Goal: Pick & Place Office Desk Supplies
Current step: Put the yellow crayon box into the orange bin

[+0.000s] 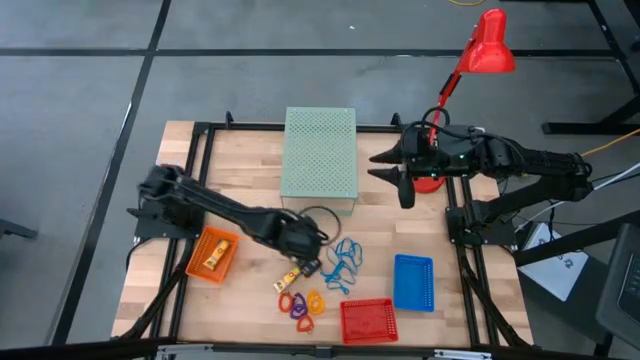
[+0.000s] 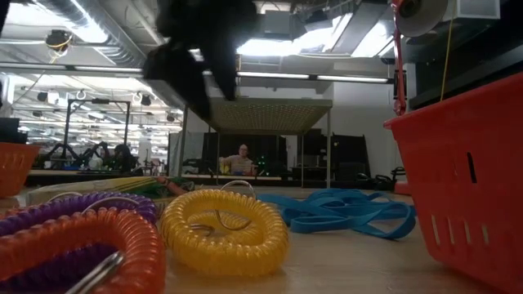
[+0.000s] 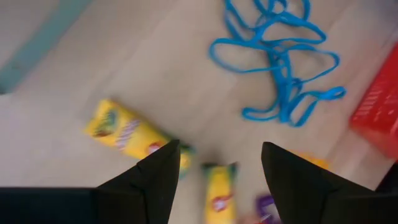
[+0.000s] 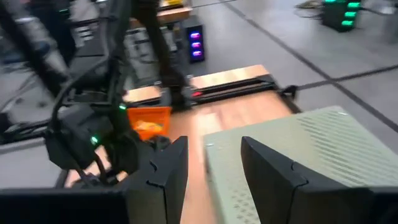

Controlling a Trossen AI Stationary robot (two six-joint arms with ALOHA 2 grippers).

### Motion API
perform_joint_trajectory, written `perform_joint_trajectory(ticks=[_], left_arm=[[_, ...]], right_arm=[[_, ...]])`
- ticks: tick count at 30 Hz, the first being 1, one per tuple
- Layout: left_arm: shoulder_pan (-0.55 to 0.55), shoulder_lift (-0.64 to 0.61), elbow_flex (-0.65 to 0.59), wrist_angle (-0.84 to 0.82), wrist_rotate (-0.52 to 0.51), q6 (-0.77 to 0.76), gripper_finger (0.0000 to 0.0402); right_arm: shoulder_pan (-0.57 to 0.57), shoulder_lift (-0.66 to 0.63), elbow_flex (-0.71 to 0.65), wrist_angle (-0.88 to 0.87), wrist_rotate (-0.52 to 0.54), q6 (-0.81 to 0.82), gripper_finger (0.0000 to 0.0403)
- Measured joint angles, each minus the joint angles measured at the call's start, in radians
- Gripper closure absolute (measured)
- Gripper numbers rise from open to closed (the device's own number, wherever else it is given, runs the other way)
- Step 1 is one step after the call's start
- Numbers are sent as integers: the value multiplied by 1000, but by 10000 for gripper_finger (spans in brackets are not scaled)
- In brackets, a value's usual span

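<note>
Coil rings (image 2: 221, 229) foremost; left gripper (image 1: 305, 262) jaws wide over yellow pieces (image 3: 127, 134).

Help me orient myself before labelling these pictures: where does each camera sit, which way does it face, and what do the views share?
High: overhead, facing straight down; both arms, left gripper over the yellow pieces.
Low: at tabletop level, facing the room; coiled rings, an arm above.
Left wrist: on the left arm, facing down; open fingers over yellow pieces.
Right wrist: on the right arm, facing across the green box; own fingers.
Shared: blue loops in high, low and left wrist views.
</note>
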Motion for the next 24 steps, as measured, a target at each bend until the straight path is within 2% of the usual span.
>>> perform_joint_trajectory(ticks=[4, 8, 16, 24], left_arm=[[-22, 104, 139, -131, 6, -43, 176], [-65, 133, 223, -280, 11, -96, 173], [-210, 164, 197, -280, 10, -268, 173], [-179, 201, 197, -247, 13, -291, 173]], right_arm=[[-5, 0, 0, 9, -40, -20, 237], [-5, 0, 0, 12, -60, -28, 223], [-5, 0, 0, 31, -56, -35, 200], [-4, 0, 0, 51, -56, -31, 196]])
